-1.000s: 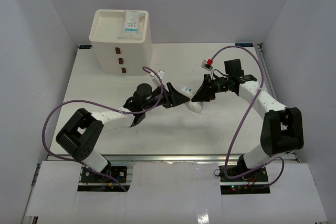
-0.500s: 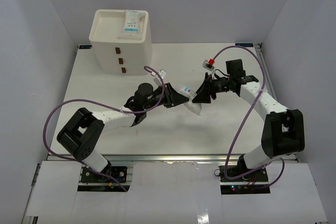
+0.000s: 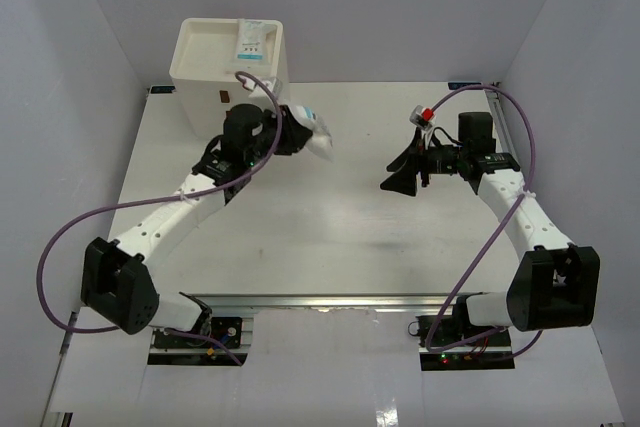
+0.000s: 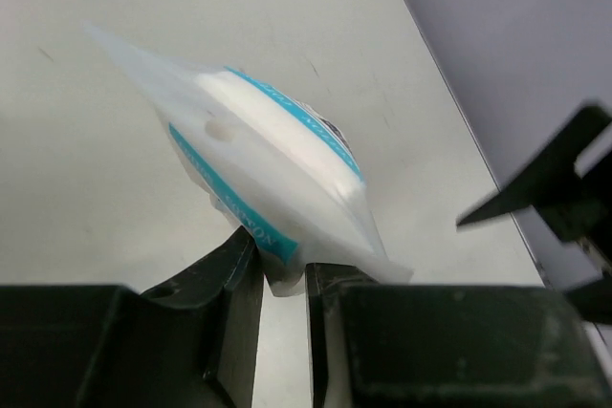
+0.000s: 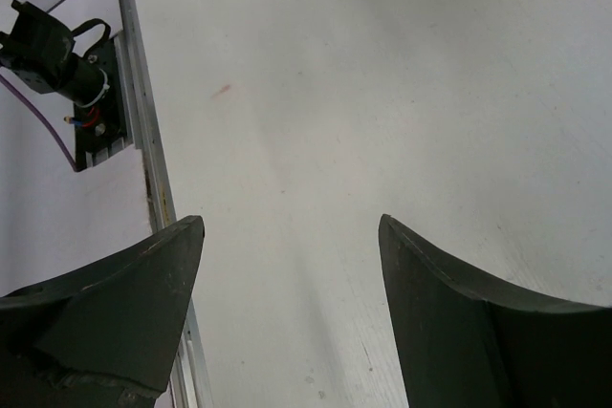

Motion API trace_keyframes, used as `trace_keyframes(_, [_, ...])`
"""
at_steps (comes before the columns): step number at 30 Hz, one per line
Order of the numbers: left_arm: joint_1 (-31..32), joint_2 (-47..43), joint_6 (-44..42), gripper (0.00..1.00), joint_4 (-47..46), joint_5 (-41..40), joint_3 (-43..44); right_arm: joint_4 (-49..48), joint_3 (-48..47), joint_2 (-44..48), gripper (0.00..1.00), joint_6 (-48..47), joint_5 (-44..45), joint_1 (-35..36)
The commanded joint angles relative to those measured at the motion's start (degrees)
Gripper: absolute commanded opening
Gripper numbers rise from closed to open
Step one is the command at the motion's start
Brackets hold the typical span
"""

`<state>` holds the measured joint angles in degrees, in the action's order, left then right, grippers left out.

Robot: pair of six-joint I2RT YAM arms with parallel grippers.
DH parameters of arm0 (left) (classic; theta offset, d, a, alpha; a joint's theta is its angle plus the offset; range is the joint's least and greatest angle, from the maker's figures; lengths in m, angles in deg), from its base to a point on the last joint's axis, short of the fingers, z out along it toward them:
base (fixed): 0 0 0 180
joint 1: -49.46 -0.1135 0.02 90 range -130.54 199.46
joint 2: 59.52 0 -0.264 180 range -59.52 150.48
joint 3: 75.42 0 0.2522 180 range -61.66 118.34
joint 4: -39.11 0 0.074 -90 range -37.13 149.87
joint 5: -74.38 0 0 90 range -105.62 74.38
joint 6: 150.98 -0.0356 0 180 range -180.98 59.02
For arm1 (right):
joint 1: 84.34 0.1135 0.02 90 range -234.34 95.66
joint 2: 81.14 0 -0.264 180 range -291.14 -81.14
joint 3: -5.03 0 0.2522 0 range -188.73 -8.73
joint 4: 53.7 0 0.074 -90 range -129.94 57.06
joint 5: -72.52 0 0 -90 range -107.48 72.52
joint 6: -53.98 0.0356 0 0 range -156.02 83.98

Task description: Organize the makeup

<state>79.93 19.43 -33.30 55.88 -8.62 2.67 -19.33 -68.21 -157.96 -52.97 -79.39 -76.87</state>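
My left gripper (image 3: 300, 135) is shut on a flat white-and-blue sachet pack (image 3: 317, 134) of the makeup, holding it in the air just right of the white drawer box (image 3: 228, 65). In the left wrist view the sachet pack (image 4: 268, 164) sticks out forward, its lower corner pinched at my left gripper (image 4: 282, 269). Another white-blue sachet pack (image 3: 251, 44) lies on the box's top tray. My right gripper (image 3: 397, 175) hangs open and empty over the right half of the table; in its wrist view the right gripper (image 5: 292, 226) has only bare table between its wide-set fingers.
The white drawer box stands at the back left with three small brown handles (image 3: 227, 114) on its front. Grey walls close in the table (image 3: 330, 237) on the left, back and right. A metal rail (image 3: 330, 299) runs along the near edge.
The sachet passed from my right gripper to my left. My left arm swung up and left toward the drawer box with it. My right gripper opened and drew back to the right.
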Motion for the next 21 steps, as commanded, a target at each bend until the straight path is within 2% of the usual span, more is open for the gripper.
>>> trace_keyframes(1, [-6.4,0.4,-14.5,0.29,16.0,-13.8,15.6,-2.6,1.4,1.9,0.8,-0.3,2.8,-0.1])
trace_keyframes(4, [-10.1,4.2,-18.4,0.29,18.1,-18.5,24.5,-3.2,2.1,2.7,0.81,-0.2,3.6,-0.1])
trace_keyframes(8, [-14.7,9.0,-22.0,0.29,18.1,-22.8,30.6,-3.6,2.6,3.3,0.81,-0.1,3.8,-0.1])
trace_keyframes(13, [-20.9,16.1,-22.3,0.29,15.1,-23.8,36.4,-3.7,2.9,3.4,0.82,-0.1,4.1,0.0])
trace_keyframes(21, [-25.5,24.9,-21.7,0.3,11.3,-28.6,44.4,-3.9,3.4,3.6,0.82,-0.2,4.3,-0.1])
